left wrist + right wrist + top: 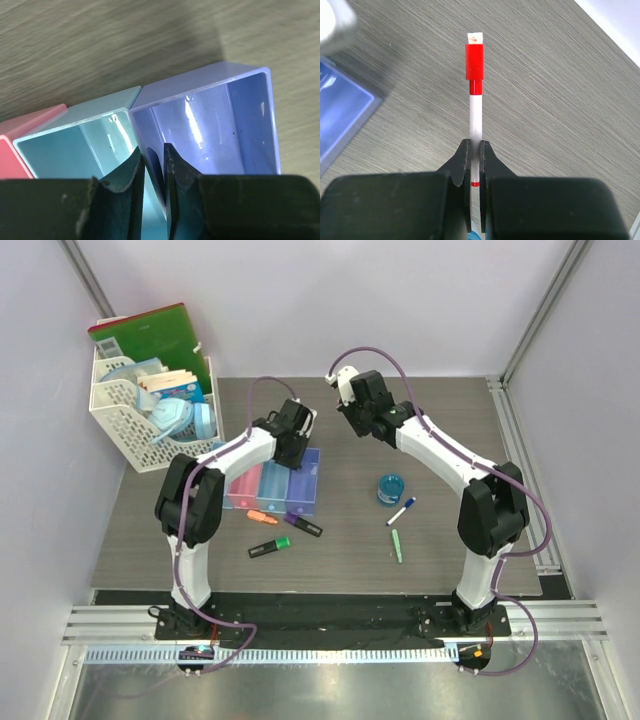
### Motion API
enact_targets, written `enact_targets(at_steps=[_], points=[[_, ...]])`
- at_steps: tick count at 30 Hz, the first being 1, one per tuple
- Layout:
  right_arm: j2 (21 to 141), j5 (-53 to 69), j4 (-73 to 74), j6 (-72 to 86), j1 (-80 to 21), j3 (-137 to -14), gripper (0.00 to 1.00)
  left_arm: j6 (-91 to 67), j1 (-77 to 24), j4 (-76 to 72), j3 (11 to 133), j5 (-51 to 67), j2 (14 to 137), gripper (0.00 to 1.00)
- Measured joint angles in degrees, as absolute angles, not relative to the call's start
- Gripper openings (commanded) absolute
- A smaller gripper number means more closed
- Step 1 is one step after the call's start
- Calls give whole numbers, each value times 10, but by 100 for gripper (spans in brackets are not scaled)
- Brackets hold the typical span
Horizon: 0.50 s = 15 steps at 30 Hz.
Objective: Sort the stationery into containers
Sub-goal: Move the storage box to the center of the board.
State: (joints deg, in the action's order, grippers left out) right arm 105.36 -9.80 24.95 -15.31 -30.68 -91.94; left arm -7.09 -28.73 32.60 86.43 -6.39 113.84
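The joined bins stand mid-table: pink (243, 490), light blue (272, 483) and purple (306, 480); my left arm hides the back of the blue one. My left gripper (294, 447) is shut on the wall between the light blue bin (70, 150) and the purple bin (220, 135), pinched between its jaws (154, 167). My right gripper (352, 412) is shut on the red-capped marker (475, 107) and holds it above the table, right of the purple bin (340, 112). Its fingertips (475, 150) grip the white barrel.
On the table lie an orange highlighter (262, 517), a purple-black highlighter (303, 525), a green-black highlighter (269, 548), a blue tape roll (390, 489), a blue-capped marker (401, 511) and a pale green pen (396, 545). A white lattice basket (120, 425) stands at the back left.
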Motion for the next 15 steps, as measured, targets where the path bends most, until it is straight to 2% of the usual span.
enact_targets(at_steps=[9, 15], points=[[1052, -100, 249, -153, -305, -915, 1, -72, -314, 347, 877, -53, 1144, 4], [1030, -100, 251, -153, -305, -903, 1, -70, -344, 356, 930, -47, 1183, 3]])
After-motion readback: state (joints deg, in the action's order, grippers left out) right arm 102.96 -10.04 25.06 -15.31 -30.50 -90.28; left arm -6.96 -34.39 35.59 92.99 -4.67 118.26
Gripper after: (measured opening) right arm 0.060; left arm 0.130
